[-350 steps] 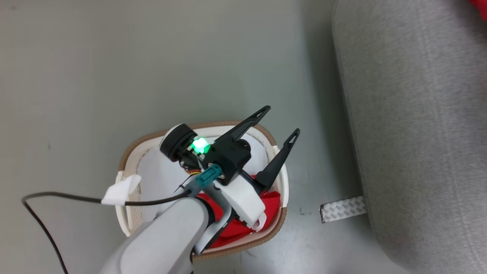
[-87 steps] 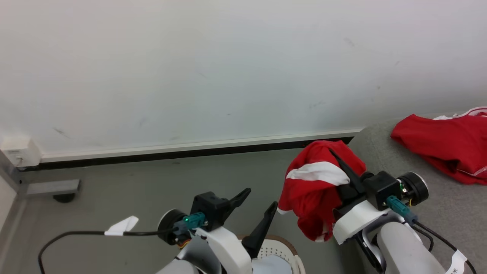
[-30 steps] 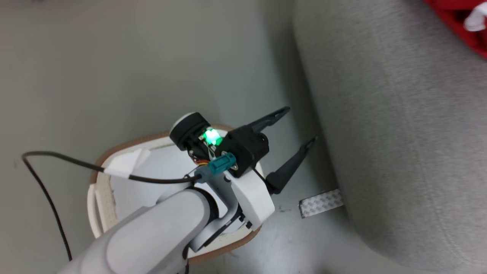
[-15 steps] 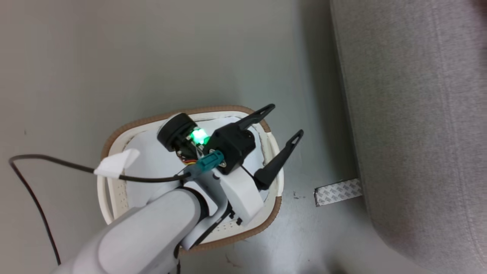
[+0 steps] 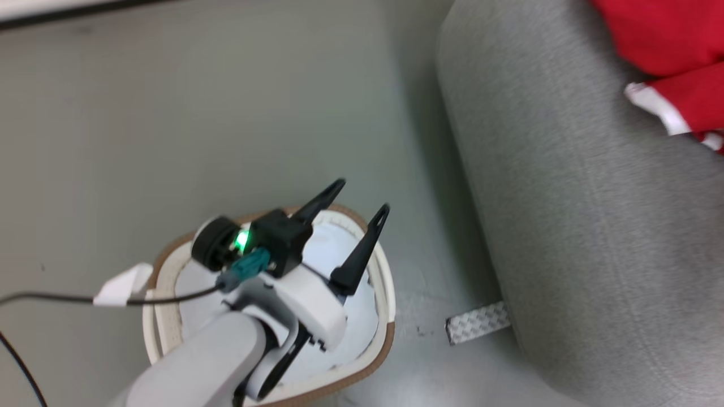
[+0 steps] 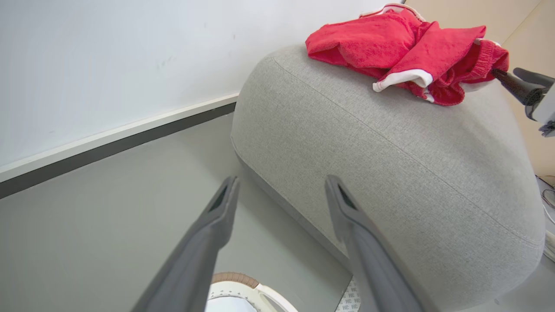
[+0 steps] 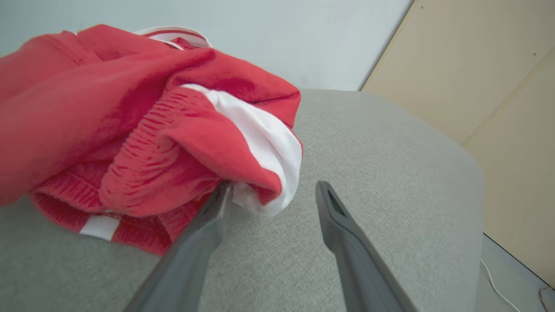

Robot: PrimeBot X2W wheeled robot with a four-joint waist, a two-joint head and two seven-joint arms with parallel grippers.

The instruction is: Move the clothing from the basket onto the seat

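Clothing (image 7: 151,130) heaped on seat (image 7: 368,143). Right gripper (image 7: 274,187) spread wide, holding nothing, one finger (image 7: 208,225) tucked against red fold. Left gripper (image 5: 362,195) wide open, empty, above basket (image 5: 386,282). Risk: on withdrawal finger may snag fold, drag clothing off seat onto floor (image 5: 169,113).

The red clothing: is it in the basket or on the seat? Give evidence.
On the seat: the clothing lies bunched atop the grey seat, outside the basket.

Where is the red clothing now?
The clothing lies heaped on the sofa, upper right in the left wrist view, the open right tool at its edge.
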